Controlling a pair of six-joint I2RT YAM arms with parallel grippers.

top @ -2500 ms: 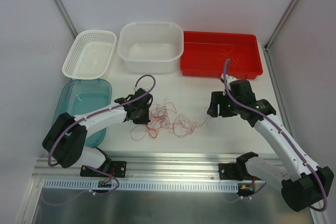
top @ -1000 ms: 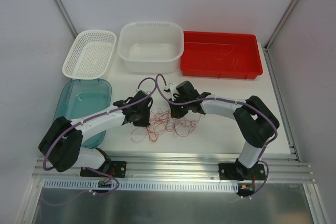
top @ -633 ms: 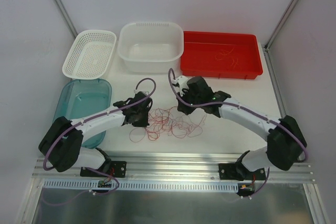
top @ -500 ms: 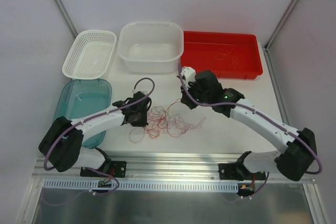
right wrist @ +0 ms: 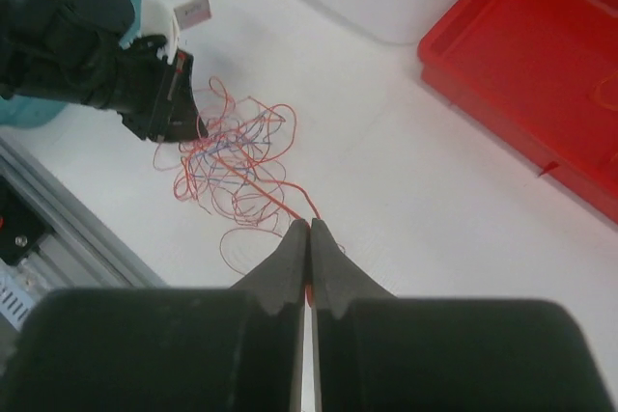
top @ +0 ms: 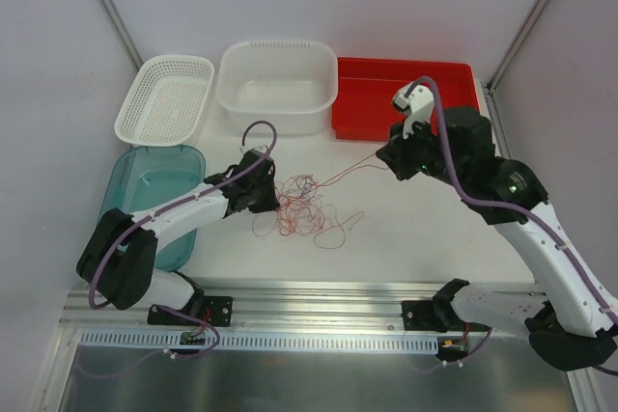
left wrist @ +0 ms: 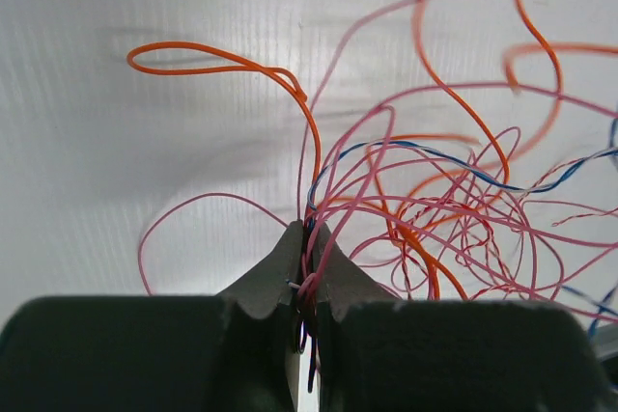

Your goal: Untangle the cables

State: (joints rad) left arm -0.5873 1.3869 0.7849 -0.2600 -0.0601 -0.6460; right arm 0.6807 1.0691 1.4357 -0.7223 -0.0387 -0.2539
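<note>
The cables (top: 307, 209) are a loose tangle of thin red-orange, pink and blue wires on the white table between the arms. My left gripper (top: 273, 202) sits at the tangle's left edge. In the left wrist view it (left wrist: 309, 231) is shut on several pink and blue strands, with the tangle (left wrist: 454, 209) spreading to the right. My right gripper (top: 388, 157) is raised to the right of the tangle, in front of the red tray. It (right wrist: 309, 227) is shut on one orange-red cable (right wrist: 275, 202), which runs taut back to the tangle (right wrist: 237, 166).
At the back stand a white mesh basket (top: 164, 98), a white tub (top: 278, 84) and a red tray (top: 454, 108) holding a loose orange cable (right wrist: 608, 94). A teal bin (top: 154, 185) lies at the left. An aluminium rail (top: 319, 311) runs along the near edge.
My right gripper has shut on one strand in the tangle and moved up and right toward the red tray, drawing that strand out taut. The left gripper has stayed shut on the tangle.
</note>
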